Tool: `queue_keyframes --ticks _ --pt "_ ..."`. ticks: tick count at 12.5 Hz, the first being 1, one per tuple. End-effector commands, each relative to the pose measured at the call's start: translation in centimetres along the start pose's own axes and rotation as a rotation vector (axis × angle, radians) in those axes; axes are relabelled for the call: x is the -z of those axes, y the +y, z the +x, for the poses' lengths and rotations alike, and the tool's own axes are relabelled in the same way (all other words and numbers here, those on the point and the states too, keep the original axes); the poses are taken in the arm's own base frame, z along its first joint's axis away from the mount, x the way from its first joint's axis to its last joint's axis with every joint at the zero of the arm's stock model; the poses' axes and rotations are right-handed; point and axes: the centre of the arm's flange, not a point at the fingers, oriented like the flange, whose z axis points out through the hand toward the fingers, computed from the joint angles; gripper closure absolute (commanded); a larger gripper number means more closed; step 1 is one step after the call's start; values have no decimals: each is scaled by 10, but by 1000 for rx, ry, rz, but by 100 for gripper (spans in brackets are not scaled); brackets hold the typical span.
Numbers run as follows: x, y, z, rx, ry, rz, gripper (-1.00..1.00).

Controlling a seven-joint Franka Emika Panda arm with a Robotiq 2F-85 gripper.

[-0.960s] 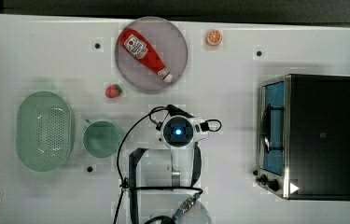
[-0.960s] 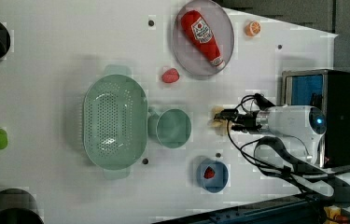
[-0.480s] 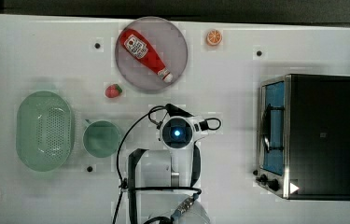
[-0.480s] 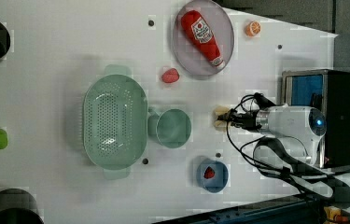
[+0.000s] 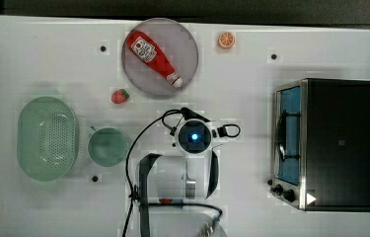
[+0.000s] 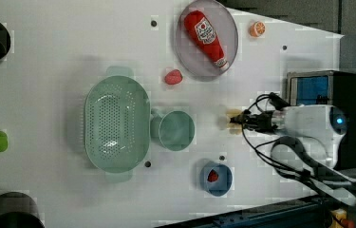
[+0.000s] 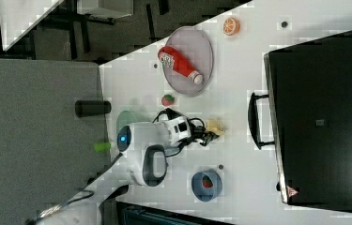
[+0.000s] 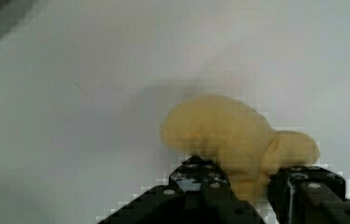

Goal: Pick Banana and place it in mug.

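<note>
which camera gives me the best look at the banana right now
The wrist view: the banana is large and close there, pinched between the hand's fingers. The left view shows a small pale-yellow bit at the hand's tip, and the right view a similar bit. In the top view the arm covers that spot.

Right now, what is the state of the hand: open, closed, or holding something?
Hand: closed on the yellow banana, which sits between its fingers.
</note>
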Motion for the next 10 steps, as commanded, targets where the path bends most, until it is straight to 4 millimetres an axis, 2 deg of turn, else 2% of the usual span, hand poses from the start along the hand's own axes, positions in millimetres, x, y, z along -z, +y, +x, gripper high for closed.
queue_keyframes --ticks 1,3,6,8,10 --pt "109 5 15 9 91 44 34" --pt "169 14 7 1 47 26 34" --pt "254 14 -10 2 -5 -2 34" --pt "289 4 -23 -1 -32 -26 34" --pt "303 -19 -41 -15 -28 -45 34"
